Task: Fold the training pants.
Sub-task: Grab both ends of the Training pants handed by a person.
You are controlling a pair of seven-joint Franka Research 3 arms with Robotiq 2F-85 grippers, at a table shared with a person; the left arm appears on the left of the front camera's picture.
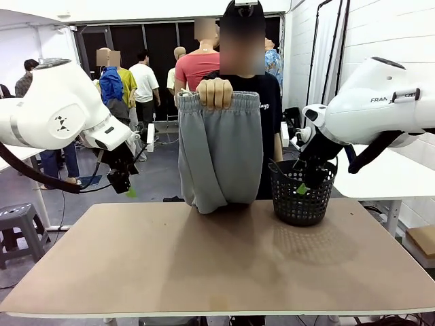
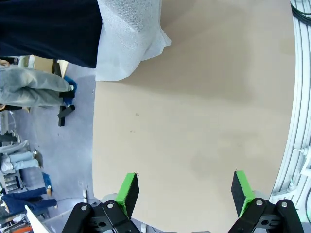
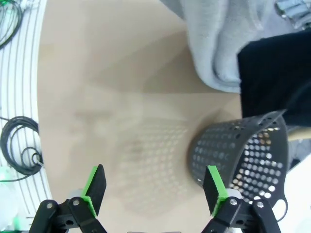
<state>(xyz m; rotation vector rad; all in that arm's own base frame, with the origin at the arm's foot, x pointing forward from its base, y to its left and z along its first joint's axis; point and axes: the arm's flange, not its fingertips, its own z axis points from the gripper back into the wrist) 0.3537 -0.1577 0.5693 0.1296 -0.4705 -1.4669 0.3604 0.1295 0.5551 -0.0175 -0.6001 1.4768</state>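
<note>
Two grippers: report state. (Operator)
Left gripper [image 2: 184, 188]: jaws apart, empty, above the table [image 1: 204, 265]. Right gripper [image 3: 154, 178]: jaws apart, empty, near the black mesh basket [image 1: 303, 197]. (Inspector)
Training pants: location? (Operator)
Training pants [image 1: 219, 153] hang by the waistband from the person's hand [image 1: 215, 93], lower end at the table's far edge. (Inspector)

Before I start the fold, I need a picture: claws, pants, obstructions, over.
Left claw and right claw open, empty, above the table. Training pants hang from the person's hand at the far edge. Black mesh basket stands beside them.
</note>
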